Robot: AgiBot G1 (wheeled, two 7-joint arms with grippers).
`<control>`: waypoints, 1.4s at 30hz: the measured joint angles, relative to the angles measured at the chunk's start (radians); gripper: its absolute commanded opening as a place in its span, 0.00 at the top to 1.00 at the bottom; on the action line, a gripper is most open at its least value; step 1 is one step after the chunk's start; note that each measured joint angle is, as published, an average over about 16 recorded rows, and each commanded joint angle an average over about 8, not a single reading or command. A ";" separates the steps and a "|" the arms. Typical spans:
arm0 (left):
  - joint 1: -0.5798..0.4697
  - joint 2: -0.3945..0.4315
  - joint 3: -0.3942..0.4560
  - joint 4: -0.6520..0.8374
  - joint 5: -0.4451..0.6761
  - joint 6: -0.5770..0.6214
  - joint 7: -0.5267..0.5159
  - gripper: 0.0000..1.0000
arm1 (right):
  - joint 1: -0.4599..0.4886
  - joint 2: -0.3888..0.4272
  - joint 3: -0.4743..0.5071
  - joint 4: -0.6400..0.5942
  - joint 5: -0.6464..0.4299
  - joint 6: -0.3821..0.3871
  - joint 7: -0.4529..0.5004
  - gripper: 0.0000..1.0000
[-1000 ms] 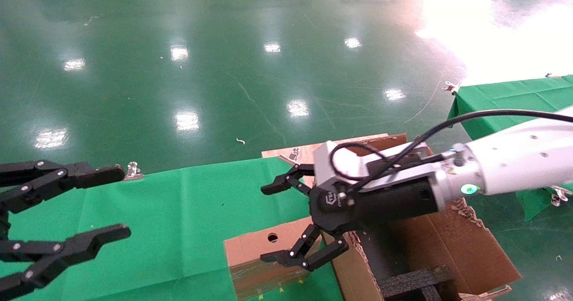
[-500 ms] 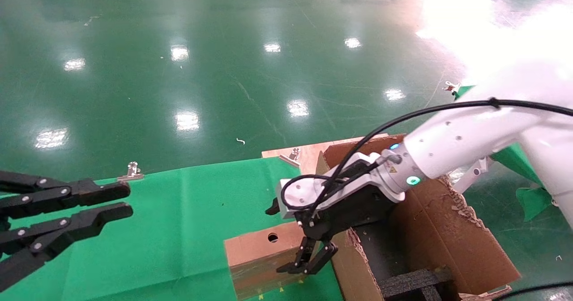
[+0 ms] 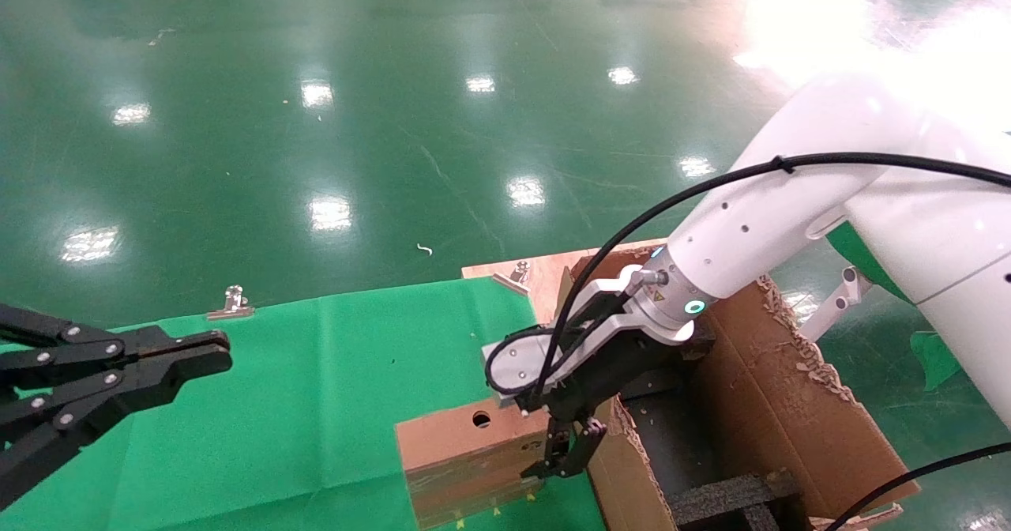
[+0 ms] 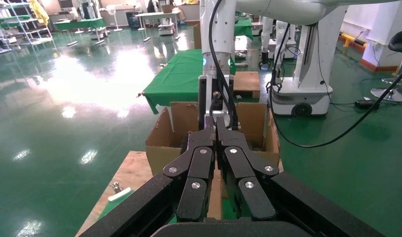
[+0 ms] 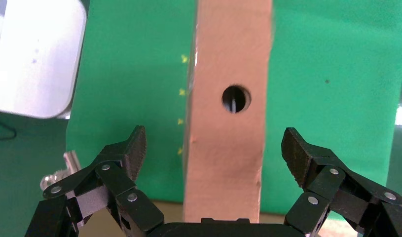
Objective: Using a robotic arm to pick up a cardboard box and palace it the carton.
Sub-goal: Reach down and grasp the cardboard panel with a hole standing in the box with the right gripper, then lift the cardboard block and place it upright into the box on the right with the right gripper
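The right gripper [image 3: 562, 452] has come down since a second ago, when it hung level above the carton's near wall with its fingers spread wide. Now it points almost straight down at the right end of the box [image 3: 466, 456], beside the carton [image 3: 782, 428]. In the right wrist view its fingers [image 5: 132, 150] stand open on either side of the box [image 5: 228, 123], one pad off each long face, neither touching. The box's round hole sits just ahead of the fingertips.

The right arm [image 3: 758, 223] has swung in too. Its white forearm now slopes steeply from the upper right down to the black wrist, with a black cable [image 3: 711, 187] arching over it. Half a second ago the wrist was lower-angled and the fingers less upright.

The left gripper [image 3: 189, 357] has closed. A second ago its fingers gaped far apart; now they press together, as the left wrist view [image 4: 216, 136] confirms. It hangs over the left part of the green cloth [image 3: 316, 389], well apart from the box.

The box stands on the cloth about midway between the table's front and far edges, its right end just beside the carton's torn wall. To its left the cloth lies open toward the left gripper. The carton stands open-topped to the right, with black foam [image 3: 734, 499] inside and ragged flaps. Metal clips [image 3: 231, 303] hold the cloth's far edge. Beyond lies glossy green floor [image 3: 395, 120].
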 measured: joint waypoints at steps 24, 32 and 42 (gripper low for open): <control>0.000 0.000 0.000 0.000 0.000 0.000 0.000 0.00 | 0.033 -0.023 -0.070 -0.037 0.010 0.009 -0.027 1.00; 0.000 0.000 0.000 0.000 0.000 0.000 0.000 0.00 | 0.031 -0.022 -0.067 -0.034 0.010 0.007 -0.026 1.00; 0.000 0.000 0.000 0.000 0.000 0.000 0.000 0.00 | 0.029 -0.021 -0.064 -0.034 0.013 0.008 -0.025 1.00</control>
